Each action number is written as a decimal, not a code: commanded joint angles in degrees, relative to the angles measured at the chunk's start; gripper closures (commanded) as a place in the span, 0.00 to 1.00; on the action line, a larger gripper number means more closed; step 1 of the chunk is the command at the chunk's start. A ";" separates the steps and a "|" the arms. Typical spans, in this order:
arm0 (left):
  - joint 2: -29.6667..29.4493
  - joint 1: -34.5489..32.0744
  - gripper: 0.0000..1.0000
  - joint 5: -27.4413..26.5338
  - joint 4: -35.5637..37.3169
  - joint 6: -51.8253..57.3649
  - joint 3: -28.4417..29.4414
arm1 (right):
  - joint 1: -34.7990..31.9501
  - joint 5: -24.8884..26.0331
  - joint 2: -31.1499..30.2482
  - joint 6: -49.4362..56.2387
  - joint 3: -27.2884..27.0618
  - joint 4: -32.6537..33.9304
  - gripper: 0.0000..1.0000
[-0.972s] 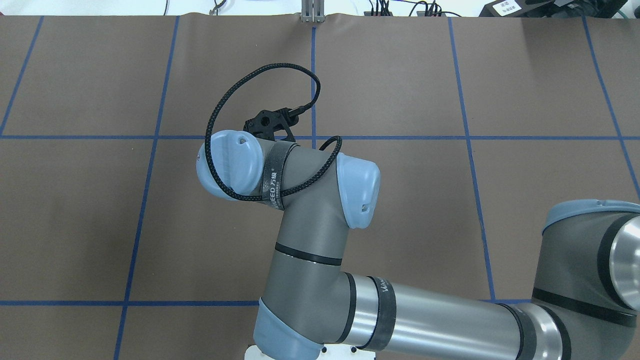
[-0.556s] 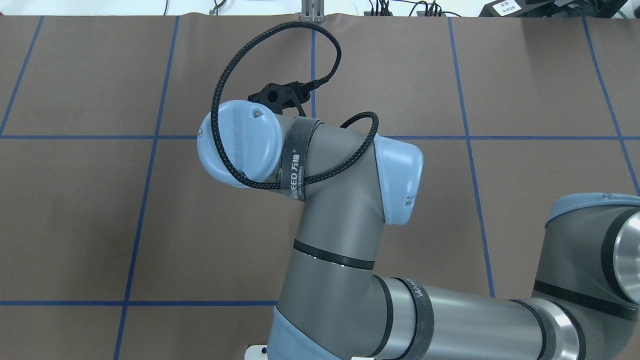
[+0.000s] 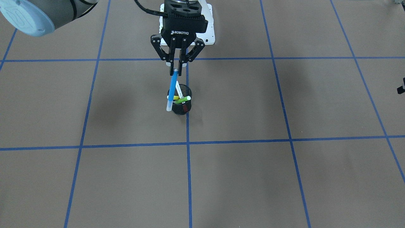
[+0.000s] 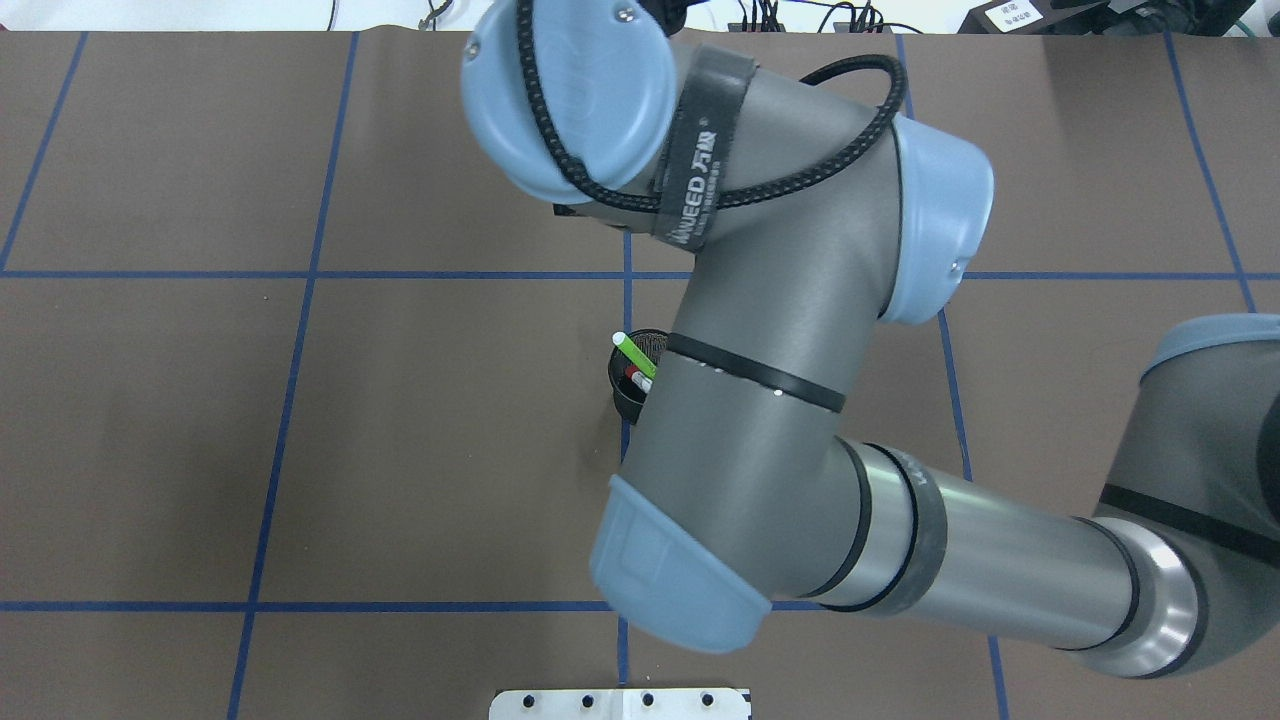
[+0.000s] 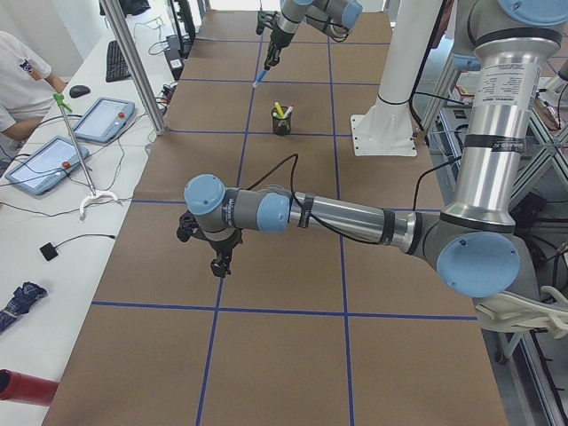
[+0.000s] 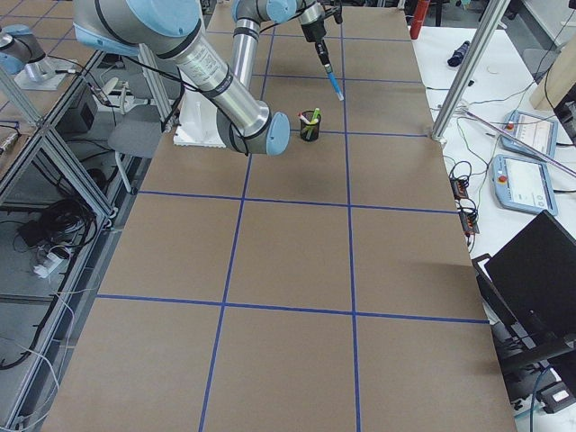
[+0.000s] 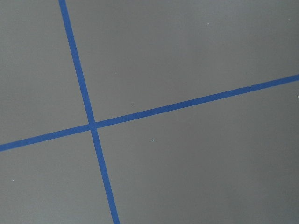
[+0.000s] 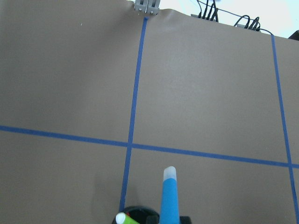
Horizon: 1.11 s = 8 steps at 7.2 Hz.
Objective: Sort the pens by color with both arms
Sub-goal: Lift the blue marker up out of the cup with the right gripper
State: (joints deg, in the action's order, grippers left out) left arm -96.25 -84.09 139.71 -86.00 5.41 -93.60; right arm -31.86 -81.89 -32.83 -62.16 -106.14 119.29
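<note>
1. A black mesh cup (image 3: 177, 110) stands upright on the brown surface (image 3: 253, 177), on a blue tape line (image 3: 188, 164). Three pens lean in it: a light green pen (image 3: 183, 100), a yellow pen (image 3: 176, 98) and a white pen (image 3: 179, 90) with a red end.
2. The blue pen (image 3: 172, 88) is outside the cup. The right gripper (image 3: 177, 70) has its jaws clenched on the pen's top end, and the pen hangs tip down above the cup.
3. In the overhead view the right arm (image 4: 760, 400) covers most of the cup, leaving only the green pen and a red end in sight.
4. The left arm (image 5: 337, 213) hovers well above the surface, well apart from the cup. Whether the jaws of the left gripper (image 5: 218, 266) are released or clenched cannot be told.
5. Count: four pens, one cup, two arms.
</note>
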 commanded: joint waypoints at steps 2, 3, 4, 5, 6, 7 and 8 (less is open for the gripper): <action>-0.43 1.64 0.00 -0.05 -0.05 -0.05 -1.40 | -6.18 4.72 -16.79 5.62 2.67 -27.64 1.00; -0.17 1.65 0.00 -0.05 -0.05 -0.05 -2.28 | -6.37 5.15 -16.91 5.48 8.26 -35.45 1.00; -0.26 1.65 0.00 -0.05 -0.05 -0.14 -2.55 | -6.46 5.25 -17.00 5.47 13.63 -45.19 1.00; -0.35 1.65 0.00 -0.05 -0.05 -0.14 -2.55 | -6.46 5.42 -17.09 5.56 18.12 -53.20 1.00; -0.35 1.65 0.00 -0.05 -0.05 -0.14 -2.55 | -6.29 7.42 -18.31 5.91 22.25 -61.46 1.00; -0.43 1.65 0.00 -0.05 -0.05 -0.14 -2.55 | -6.11 9.53 -20.58 6.52 24.99 -67.64 1.00; -0.52 1.65 0.00 -0.05 -0.05 -0.14 -2.55 | -5.24 13.73 -20.69 8.70 27.11 -69.35 1.00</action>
State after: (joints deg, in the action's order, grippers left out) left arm -96.67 -82.44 139.66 -86.04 5.27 -96.13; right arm -37.87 -72.45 -52.50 -55.44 -82.44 54.95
